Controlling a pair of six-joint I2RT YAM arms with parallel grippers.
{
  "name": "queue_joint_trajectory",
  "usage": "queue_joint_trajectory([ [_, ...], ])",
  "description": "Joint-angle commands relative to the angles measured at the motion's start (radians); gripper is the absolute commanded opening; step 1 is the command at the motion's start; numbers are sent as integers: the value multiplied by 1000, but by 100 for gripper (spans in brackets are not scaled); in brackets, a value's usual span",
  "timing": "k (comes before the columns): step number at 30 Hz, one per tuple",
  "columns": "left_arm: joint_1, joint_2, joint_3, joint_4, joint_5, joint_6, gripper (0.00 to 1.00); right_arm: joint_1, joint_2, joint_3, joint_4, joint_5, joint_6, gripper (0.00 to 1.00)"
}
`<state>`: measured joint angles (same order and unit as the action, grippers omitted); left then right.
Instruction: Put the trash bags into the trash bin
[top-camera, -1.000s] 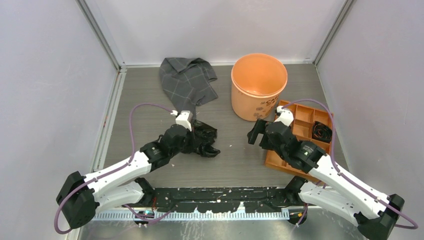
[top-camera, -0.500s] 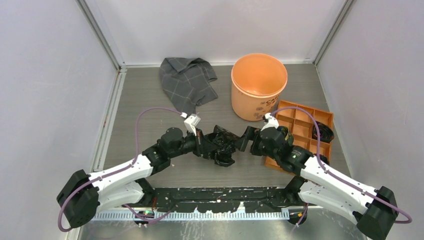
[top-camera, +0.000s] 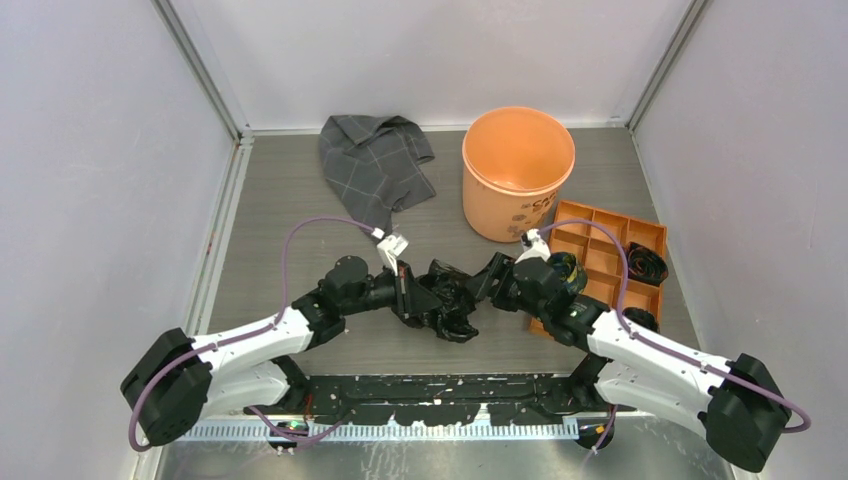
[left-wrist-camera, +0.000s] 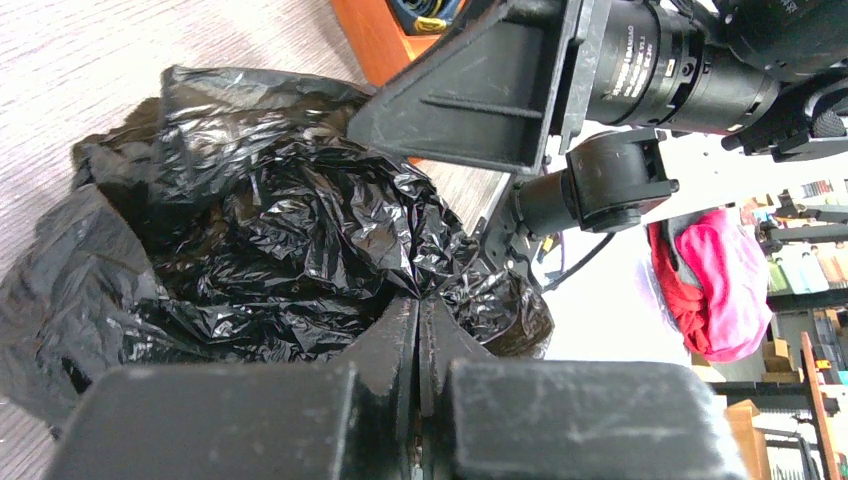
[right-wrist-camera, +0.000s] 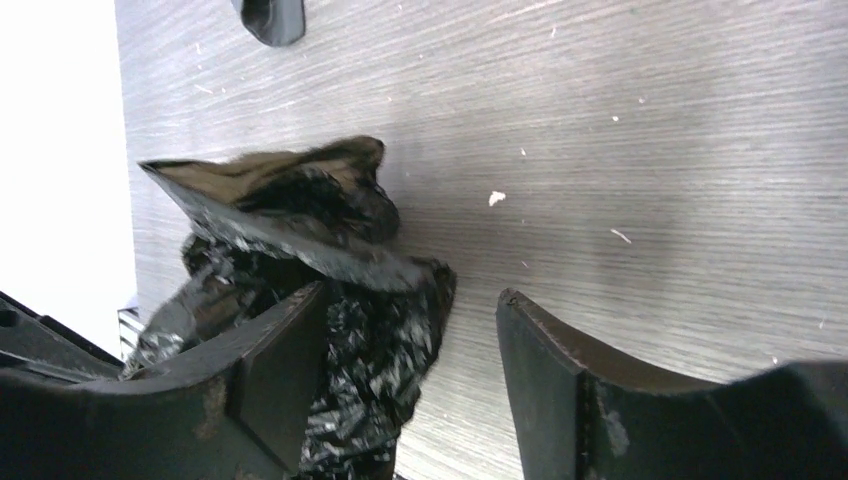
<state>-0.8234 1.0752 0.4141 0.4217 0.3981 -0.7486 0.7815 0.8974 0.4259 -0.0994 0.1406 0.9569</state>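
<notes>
From above, the left hand (top-camera: 418, 298) pinches the trash bags (top-camera: 450, 305) at mid-bench, well short of the trash bin (top-camera: 500, 215). The right hand (top-camera: 487, 283) meets them from the other side, so this looks like a two-handed pickup.

The left wrist shows its jaws pressed together on glossy, crumpled black film (left-wrist-camera: 280, 230).

The right wrist shows its jaws apart, the wad (right-wrist-camera: 300, 210) against one finger. Next it should close, then lift towards the bin.

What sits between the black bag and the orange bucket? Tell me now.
Nothing visible: only bare table separates the trash bag from the trash bin. The grey cloth lies left of that path, the orange tray right of it.
</notes>
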Motion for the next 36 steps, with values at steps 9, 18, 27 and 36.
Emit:
queue_joint_trajectory([
  [9, 1, -98, 53, -159, -10, 87, 0, -4, 10, 23, 115, 73, 56, 20],
  [18, 5, -185, 141, -505, -304, 176, 1, -3, -170, 159, -264, 295, -24, 1],
  [27, 7, -92, 330, -584, -403, 168, 46, 1, -250, 234, -351, 253, -114, 1],
  [36, 7, -84, 423, -746, -217, 57, 67, 35, -280, 147, -302, 178, -73, 1],
])
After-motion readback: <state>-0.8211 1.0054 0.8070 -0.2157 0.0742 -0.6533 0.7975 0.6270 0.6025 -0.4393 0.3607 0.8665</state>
